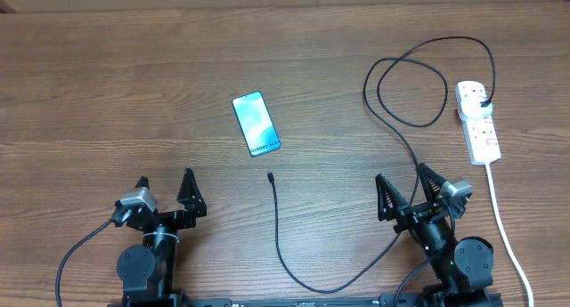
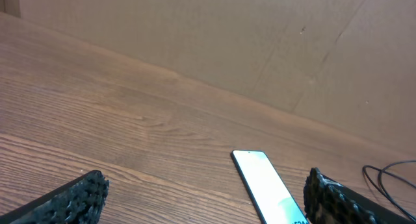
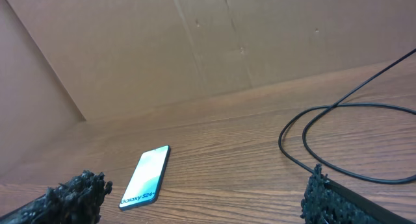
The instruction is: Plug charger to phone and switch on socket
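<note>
Near the worktop's (image 1: 89, 93) front edge, the left end effector (image 1: 165, 184) stands apart and empty. The phone (image 1: 256, 124) lies mid-worktop, screen lit. The charger (image 1: 275, 214) has its tip near the phone, unplugged. Its cable loops past the right end effector (image 1: 401, 175), likewise apart and empty, to the socket (image 1: 477, 120) by the right edge.

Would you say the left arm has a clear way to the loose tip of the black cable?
Probably yes. The left gripper stands open and empty, and only bare table lies between it and the cable tip. The phone sits farther back, off that path.
</note>
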